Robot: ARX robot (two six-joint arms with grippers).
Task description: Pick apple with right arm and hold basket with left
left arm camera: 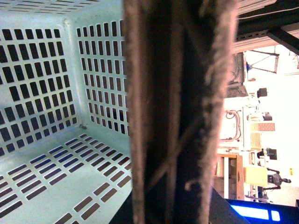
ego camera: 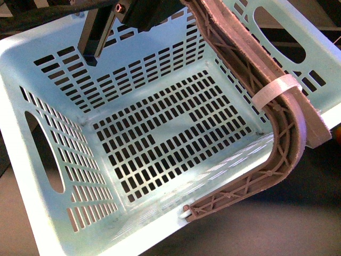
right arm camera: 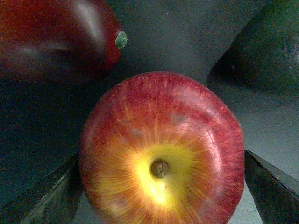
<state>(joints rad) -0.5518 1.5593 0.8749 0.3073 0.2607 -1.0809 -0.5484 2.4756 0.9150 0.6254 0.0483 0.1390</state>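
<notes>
The pale blue slotted basket (ego camera: 48, 90) fills the front view, tilted and held up close to the camera, with nothing inside. Its brown handle (ego camera: 250, 69) arcs across the right side. My left gripper is shut on the basket handle (left arm camera: 177, 116), which fills the middle of the left wrist view; the basket wall (left arm camera: 46, 79) shows beside it. In the right wrist view the red apple (right arm camera: 161, 151) with a yellow patch round its stem sits between my right gripper's two dark fingers (right arm camera: 268, 186), which are shut on it. The apple and right gripper do not show in the front view.
A dark purple-red fruit (right arm camera: 56, 37) lies just beyond the apple, and a dark green fruit (right arm camera: 264, 51) lies on the other side, both on a grey surface (right arm camera: 177, 42). A white band (ego camera: 274, 88) wraps the handle. A dark arm part (ego camera: 144, 13) sits above the basket.
</notes>
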